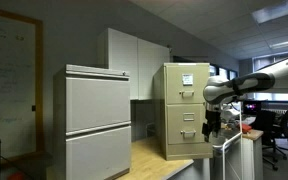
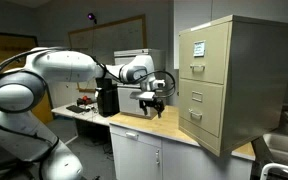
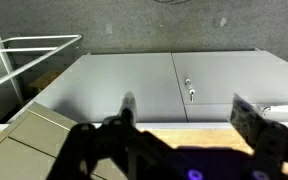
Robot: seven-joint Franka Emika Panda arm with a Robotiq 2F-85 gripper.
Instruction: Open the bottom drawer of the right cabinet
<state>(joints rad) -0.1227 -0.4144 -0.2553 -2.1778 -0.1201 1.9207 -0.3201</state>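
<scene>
Going from left to right, the wide grey cabinet (image 1: 96,120) is not your target, so don't let the arm drift toward it. The right cabinet (image 1: 187,110) is the narrow tan one standing on the tabletop (image 1: 149,155). Its bottom drawer (image 1: 184,143) is the lowest front in the stack, just above the wood.

The pulls are small and sit one above the other. The main risk is that you come in too high and hook the drawer above instead. A shallow bite could also slip off the pull.

This cabinet rests on the tabletop with nothing visibly holding it down. A hard or crooked tug may drag or rock the whole cabinet instead of sliding the drawer out.

Your claw (image 2: 151,108) hangs pointing down, in front of the cabinet and apart from it. In the wrist view its fingers (image 3: 127,112) are spread and nothing is between them. You will need to turn it toward the front before closing in, or a finger may hit the metal face.

Both grey drawers are closed. Every tan drawer is closed too, including the top one with the white paper (image 1: 189,78), so you cannot see what any of them holds.
</scene>
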